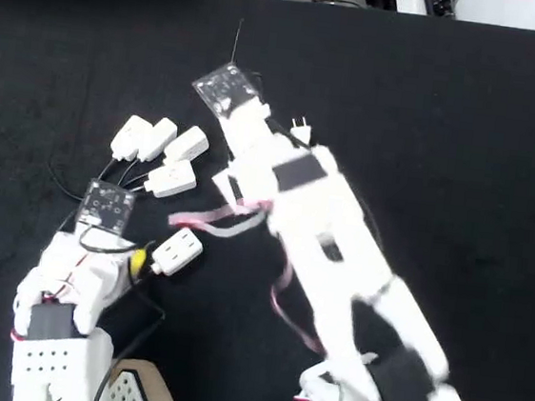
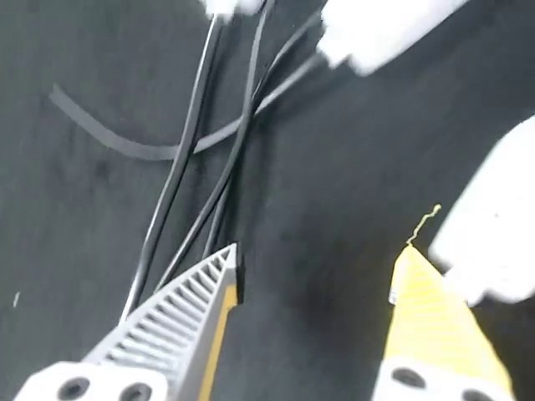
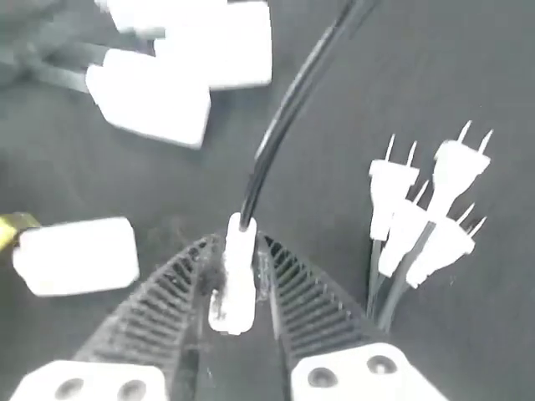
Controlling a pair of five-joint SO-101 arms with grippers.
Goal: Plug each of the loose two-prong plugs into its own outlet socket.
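My right gripper (image 3: 238, 247) is shut on a white two-prong plug (image 3: 231, 288) whose black cord (image 3: 288, 117) runs away over the black table. Several loose white plugs (image 3: 422, 209) lie bunched beside it, and only one shows past the arm from above (image 1: 301, 127). White outlet sockets (image 3: 155, 102) lie ahead of it, with one more (image 3: 75, 256) off to the side. My left gripper (image 2: 319, 253) stands open low over black cords (image 2: 201, 167), its yellow finger (image 2: 430, 305) next to a white socket (image 2: 493, 221). From above, this gripper (image 1: 142, 260) sits beside the nearest socket (image 1: 177, 250).
Several sockets (image 1: 158, 151) cluster at the table's left centre, their black cords (image 1: 63, 184) trailing toward the left arm. The right arm (image 1: 330, 245) reaches across the middle, with pink ribbon cable (image 1: 213, 219) hanging off it. The black table (image 1: 466, 135) spreads to the right and back.
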